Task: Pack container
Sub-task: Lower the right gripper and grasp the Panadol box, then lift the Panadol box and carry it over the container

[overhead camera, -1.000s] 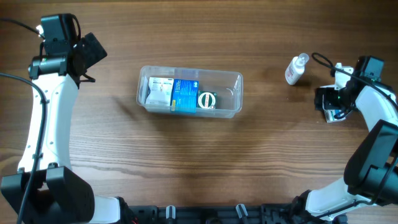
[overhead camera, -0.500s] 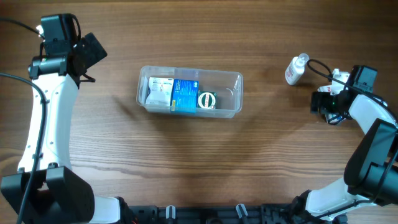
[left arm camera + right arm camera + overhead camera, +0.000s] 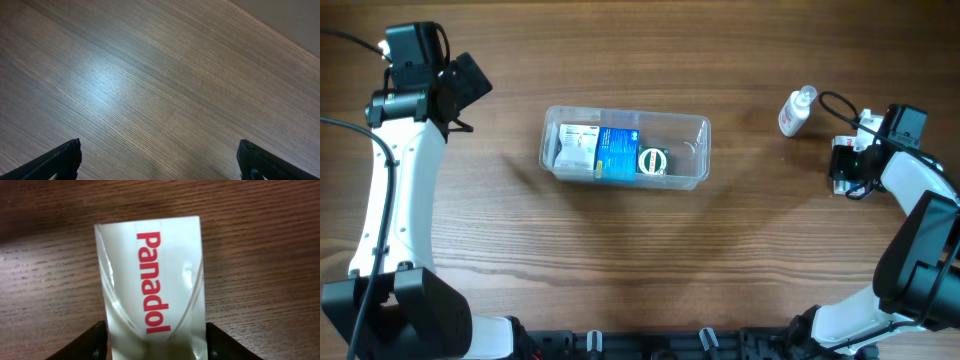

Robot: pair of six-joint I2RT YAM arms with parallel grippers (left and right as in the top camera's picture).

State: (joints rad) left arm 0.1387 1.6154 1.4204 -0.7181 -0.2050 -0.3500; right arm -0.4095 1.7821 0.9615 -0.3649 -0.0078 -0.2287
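The clear plastic container (image 3: 692, 124) stands in the middle of the table and holds a white box (image 3: 578, 147), a blue box (image 3: 617, 153) and a round green-lidded tin (image 3: 652, 161). At the right edge my right gripper (image 3: 842, 168) points down at the table. In the right wrist view a white Panadol box (image 3: 150, 290) lies between its black fingers (image 3: 92, 342), which press on both long sides. My left gripper (image 3: 460, 85) hovers at the far left, open (image 3: 160, 165) over bare wood with nothing between its fingers.
A small white dropper bottle (image 3: 795, 110) stands on the table just up and left of the right gripper. Wooden tabletop stretches between the container and both arms. The arms' bases sit along the front edge.
The right gripper came down a little and its fingers closed in from wide open onto the Panadol box. The left arm and the container stayed still.
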